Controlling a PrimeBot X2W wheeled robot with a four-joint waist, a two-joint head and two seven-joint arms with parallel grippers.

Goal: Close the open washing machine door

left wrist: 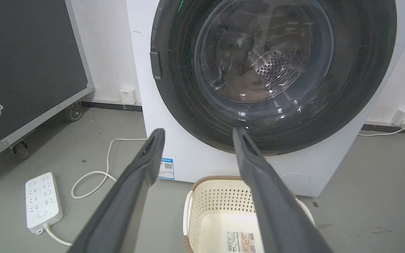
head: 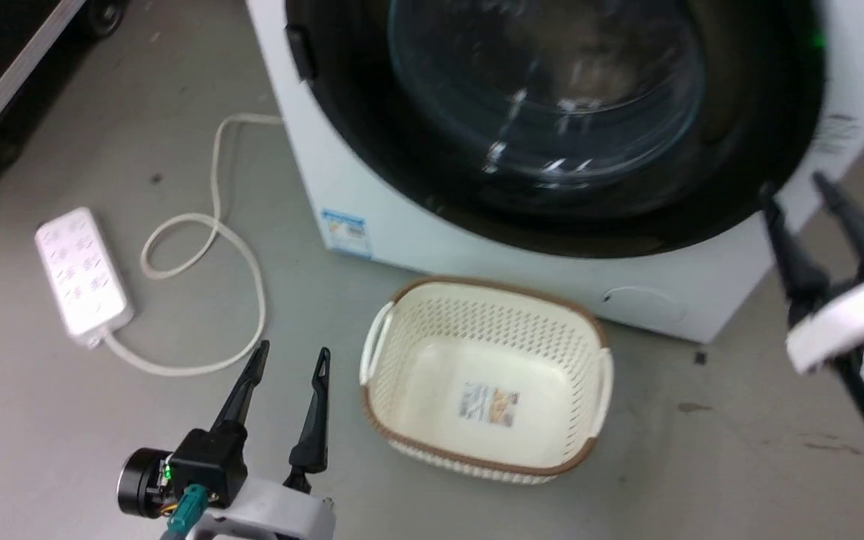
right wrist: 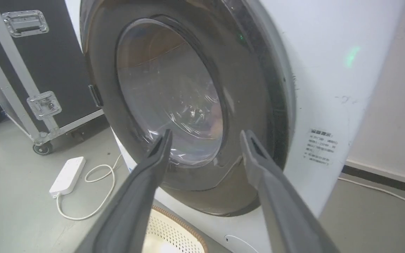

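Observation:
The white washing machine stands on the grey floor. Its washing machine door, round, black-framed with a clear glass window, lies flush against the machine's front. My right gripper is open in the air in front of the door, clear of it, with nothing between its fingers. My left gripper is open and empty, well above the floor left of the basket, pointing at the machine.
A cream perforated basket sits on the floor right in front of the machine. A white power strip with a looping cable lies to the left. A black flight case on wheels stands farther left.

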